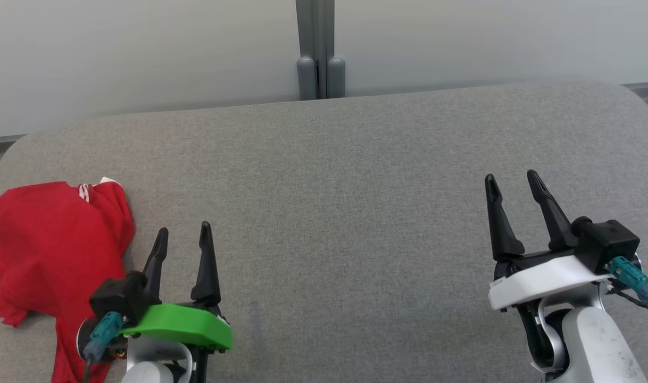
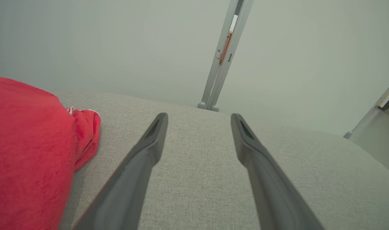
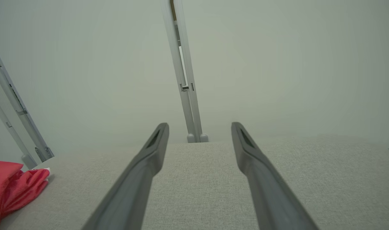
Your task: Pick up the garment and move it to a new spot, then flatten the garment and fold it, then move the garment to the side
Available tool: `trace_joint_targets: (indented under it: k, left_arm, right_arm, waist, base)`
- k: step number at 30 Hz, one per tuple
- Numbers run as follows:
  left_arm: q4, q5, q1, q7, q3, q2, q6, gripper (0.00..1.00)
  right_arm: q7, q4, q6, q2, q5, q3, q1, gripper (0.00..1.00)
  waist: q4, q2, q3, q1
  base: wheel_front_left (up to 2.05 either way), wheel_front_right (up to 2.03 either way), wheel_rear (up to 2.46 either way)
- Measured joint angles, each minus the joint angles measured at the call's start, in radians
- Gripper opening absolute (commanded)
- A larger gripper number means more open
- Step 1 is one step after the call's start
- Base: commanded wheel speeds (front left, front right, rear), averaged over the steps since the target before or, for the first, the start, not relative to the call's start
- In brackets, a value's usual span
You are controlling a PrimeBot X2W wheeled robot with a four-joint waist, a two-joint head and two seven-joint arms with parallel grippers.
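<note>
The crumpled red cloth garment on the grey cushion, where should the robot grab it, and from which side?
Judging by its pose, pinch the bunched fold at the right edge of the crumpled red cloth garment, near its white trim: it stands up off the grey cushion. Come from the right with the open left gripper, close beside it.

Looks like an office: pale frosted partition panels (image 1: 143, 53) on a grey metal post (image 1: 316, 48), behind a fabric-covered table (image 1: 356, 186).

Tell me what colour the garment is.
The garment is red, with a touch of white at one edge; the head view shows it best.
</note>
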Motion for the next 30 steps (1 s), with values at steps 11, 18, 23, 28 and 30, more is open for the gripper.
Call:
trace_joint_targets:
  k: [11, 18, 23, 28, 30]
  left_arm:
    - [0.03, 0.093, -0.029, -0.026, -0.119, 0.053, 0.103, 1.0]
    - [0.015, 0.136, -0.039, -0.044, -0.165, 0.068, 0.15, 1.0]
    - [0.007, 0.115, -0.04, -0.055, -0.151, 0.054, 0.152, 1.0]
    - [0.011, 0.087, -0.018, -0.065, -0.082, 0.012, 0.107, 1.0]
    - [0.014, 0.088, -0.011, -0.068, -0.053, -0.003, 0.086, 1.0]
  right_arm:
    - [-0.027, 0.017, 0.0, 0.005, -0.177, 0.005, -0.001, 1.0]
    - [-0.043, 0.01, 0.0, 0.007, -0.25, 0.006, -0.003, 1.0]
    - [-0.055, -0.001, 0.002, 0.007, -0.215, 0.003, -0.002, 1.0]
    - [-0.065, 0.001, 0.002, 0.007, -0.147, -0.008, -0.001, 1.0]
    - [-0.07, 0.004, 0.002, 0.007, -0.118, -0.01, 0.0, 1.0]
  waist:
    - [0.0, 0.0, 0.009, 0.0]
    - [0.0, 0.0, 0.009, 0.0]
    - [0.001, 0.0, 0.009, 0.0]
    - [0.0, 0.0, 0.009, 0.0]
    - [0.0, 0.0, 0.008, 0.0]
  base:
    - [0.0, 0.0, 0.0]
    - [0.0, 0.0, 0.0]
    - [0.0, 0.0, 0.0]
    - [0.0, 0.0, 0.0]
    - [0.0, 0.0, 0.0]
